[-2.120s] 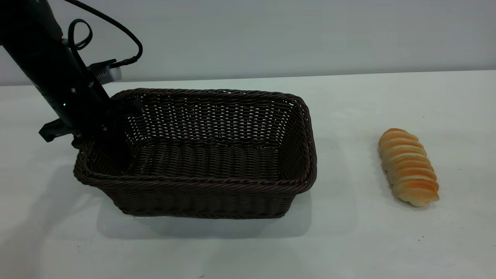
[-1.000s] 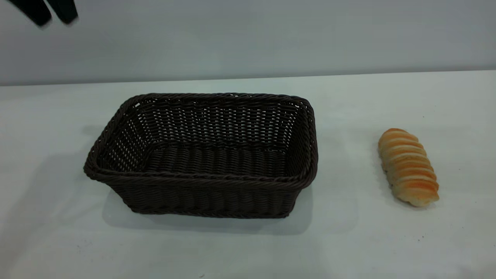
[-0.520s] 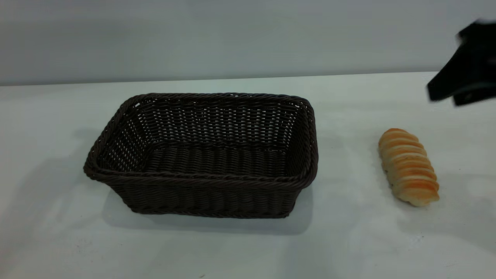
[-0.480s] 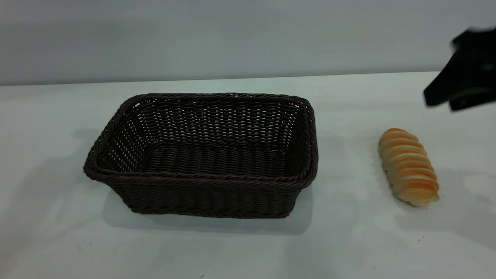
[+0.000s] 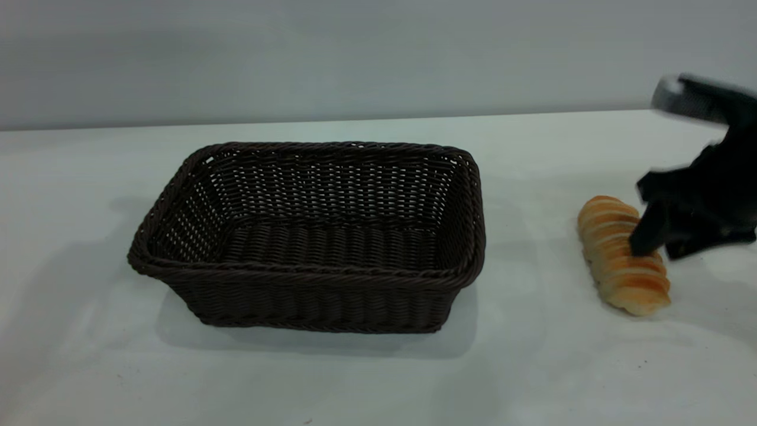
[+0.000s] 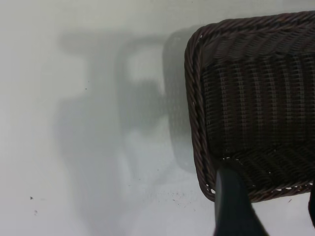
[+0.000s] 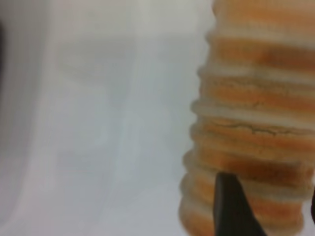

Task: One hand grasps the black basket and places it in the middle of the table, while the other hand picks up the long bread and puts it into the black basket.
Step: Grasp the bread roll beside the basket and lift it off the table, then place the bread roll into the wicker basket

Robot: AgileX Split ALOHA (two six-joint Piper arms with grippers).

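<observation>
A: Status on the black basket (image 5: 307, 236)?
B: Sitting flat on the table (image 5: 355, 378), roughly mid-table, long side facing the front edge. Empty inside. Nothing gripping it.

A: Left end effector (image 6: 268, 206)?
B: Out of the exterior view. Seen only in the left wrist view: one dark finger (image 6: 234, 206) above the basket's end rim, other finger barely at the picture's edge. Spread apart, released, holding nothing.

A: Long bread (image 5: 624, 255)?
B: Lying on the table toward the right edge, well apart from the basket. Golden ridged top facing up, long axis running from the back edge toward the front edge, slightly angled.

A: Right end effector (image 5: 653, 245)?
B: Low over the middle of the bread, coming in from the right edge. Fingers spread, not clamped. One fingertip (image 5: 641, 239) overlapping the loaf's upper surface; contact not certain. Right wrist view: bread filling the right part of the frame, one finger (image 7: 231, 206) in front of the loaf's ridges.

A: Bread lifted?
B: No, resting on the table.
</observation>
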